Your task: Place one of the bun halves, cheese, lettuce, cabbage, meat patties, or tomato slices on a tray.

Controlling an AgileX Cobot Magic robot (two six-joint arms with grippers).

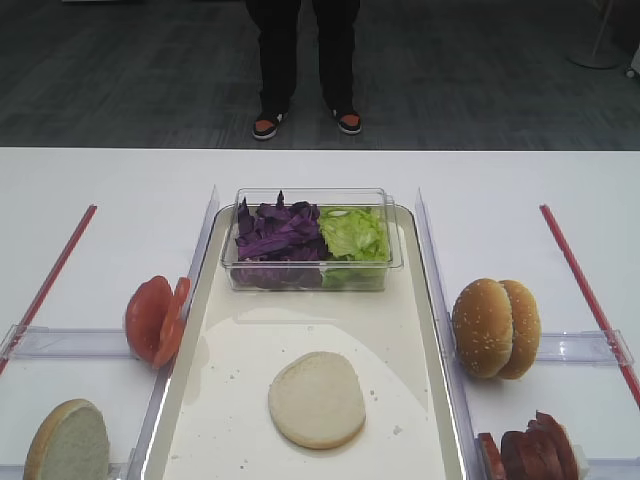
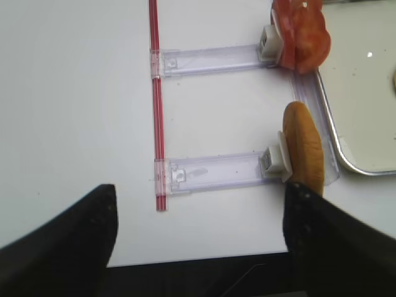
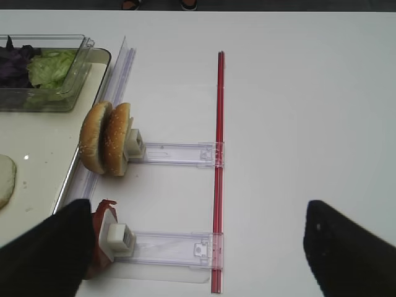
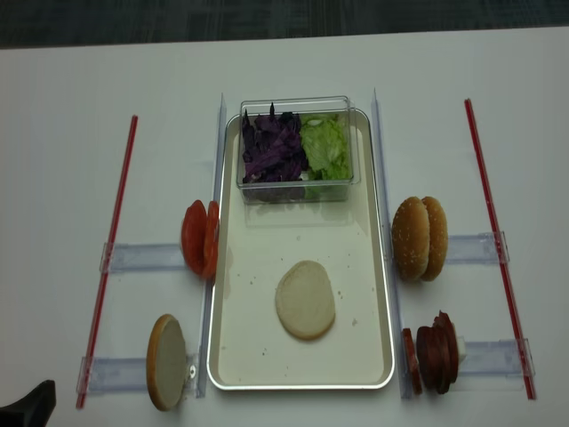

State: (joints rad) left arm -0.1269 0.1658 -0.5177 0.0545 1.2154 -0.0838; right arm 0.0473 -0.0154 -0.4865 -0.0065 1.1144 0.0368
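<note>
One flat bun half (image 1: 316, 400) (image 4: 305, 299) lies on the cream floor of the tray (image 1: 424, 300) (image 4: 378, 222). A second bun half (image 1: 68, 440) (image 2: 303, 148) stands upright in a holder left of the tray. At the tray's far end, a clear tub holds the cabbage (image 1: 278, 235) and the lettuce (image 1: 352, 235). Tomato slices (image 1: 155, 320) (image 2: 301, 31) stand at the left, meat patties (image 1: 530, 450) (image 3: 102, 238) at the right. No cheese is in view. My left gripper (image 2: 198, 238) is open over bare table near the front edge. My right gripper (image 3: 198, 247) is open, its fingers high above the table.
Two sesame-topped buns (image 1: 495, 327) (image 3: 106, 137) stand in a holder right of the tray. Clear plastic rails (image 3: 173, 153) and red strips (image 3: 218, 154) (image 2: 156, 105) lie on the white table on both sides. A person's legs (image 1: 300, 60) stand beyond the far edge.
</note>
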